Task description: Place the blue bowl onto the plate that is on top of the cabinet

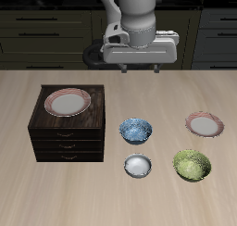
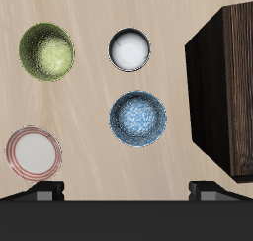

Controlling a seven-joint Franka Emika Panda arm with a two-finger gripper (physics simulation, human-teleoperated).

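Your blue bowl (image 1: 136, 130) (image 2: 137, 118) sits on the table just beside the cabinet (image 1: 68, 128) (image 2: 223, 87), with nothing gripping it. The plate (image 1: 68, 102) lies on the cabinet's top. A white bowl (image 1: 137, 165) (image 2: 129, 49) stands near the blue one toward the table's front edge, beside a green bowl (image 1: 192, 165) (image 2: 46, 51); a second pink-rimmed plate (image 1: 205, 124) (image 2: 34, 153) rests farther back. Your gripper (image 1: 139, 67) (image 2: 126, 191) hangs above the table with its fingers spread wide, holding nothing. No writing shows anywhere. The table (image 1: 118, 204) is pale wood, with dark cupboards behind.
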